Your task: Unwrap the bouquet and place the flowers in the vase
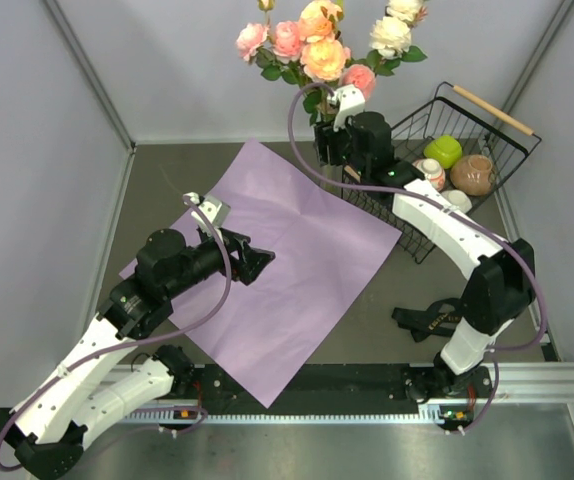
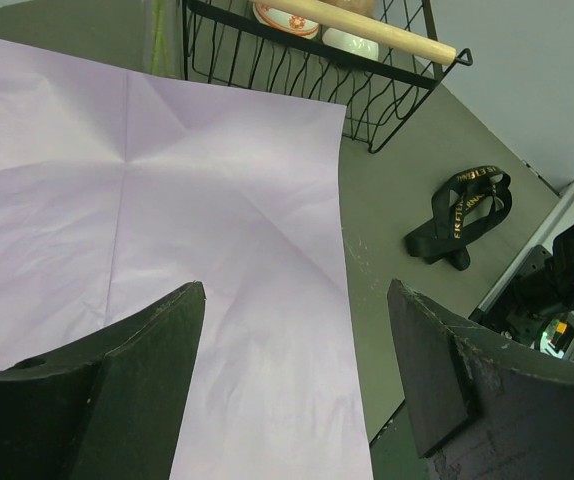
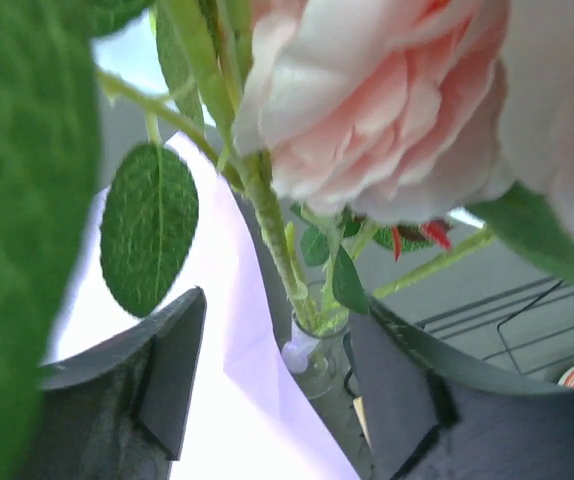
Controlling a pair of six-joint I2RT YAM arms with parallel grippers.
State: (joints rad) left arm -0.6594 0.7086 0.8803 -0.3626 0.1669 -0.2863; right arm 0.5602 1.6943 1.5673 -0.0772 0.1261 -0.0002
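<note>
my right gripper sits part-open around the stems, upper centre, since the flowers stand in the glass vase; left gripper wide over lilac paper.

Top camera overhead, wide; wrist cameras close, share paper sheet.

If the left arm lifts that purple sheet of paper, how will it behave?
Probably floppy: the paper is a wide thin sheet, so it would likely sag from one grip. It lies flat on the table, so pinching an edge may be hard. Its fold creases suggest it buckles easily if pushed.
</note>
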